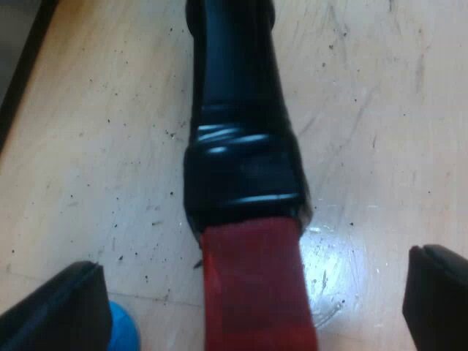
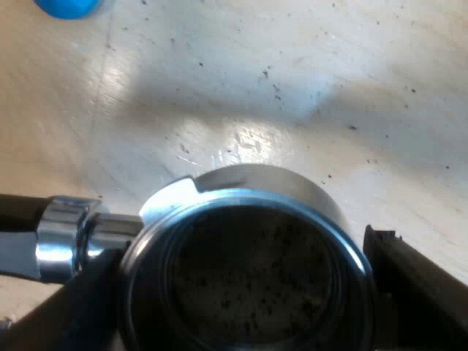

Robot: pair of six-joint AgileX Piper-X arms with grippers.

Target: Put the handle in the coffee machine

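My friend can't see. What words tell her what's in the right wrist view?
A round metal holder with dark coffee grounds inside sits gripped between the two black fingers of the right claw. Its shiny neck leads to a dark handle, over a pale wooden table; a blue thing lies farther off.

Both cams are wrist-mounted, pointing down at the desk [image 1: 88, 146], very close on the holder [image 2: 241, 183]. Left wrist cam sits over the holder's handle [image 1: 241, 110], above its red end [image 1: 256, 285]. Right wrist cam looks straight into the holder's basket [image 2: 248, 292]. Shared: holder, desk under it, blue thing [image 1: 124, 329] near the holder.
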